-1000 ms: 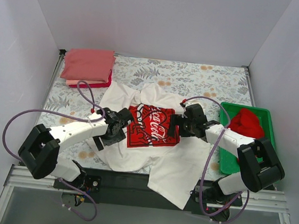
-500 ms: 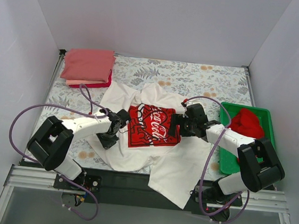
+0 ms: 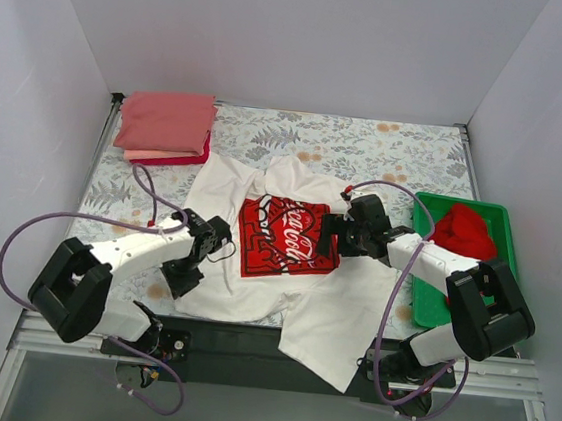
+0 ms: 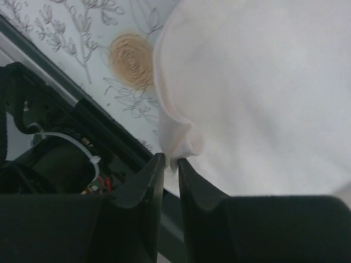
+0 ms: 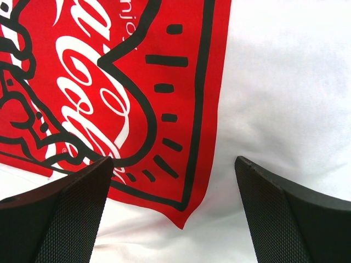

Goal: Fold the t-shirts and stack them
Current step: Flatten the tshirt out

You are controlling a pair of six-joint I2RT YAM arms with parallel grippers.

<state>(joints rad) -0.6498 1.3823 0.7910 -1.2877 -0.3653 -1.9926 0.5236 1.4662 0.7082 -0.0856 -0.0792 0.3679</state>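
Left arm [image 3: 136, 246] nearer; tray [image 3: 504, 219]: red tee [image 3: 463, 230]

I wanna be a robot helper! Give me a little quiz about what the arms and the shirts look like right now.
1. True or false: the left end effector is pinching the edge of the white t-shirt.
2. Fill in the blank: the right end effector has its jaws ____ above the red print.
3. Pick one: where is the plain red t-shirt?
A. in the green tray
B. on the floor
C. draped over the left arm

Key: 1 true; 2 open; 3 A.
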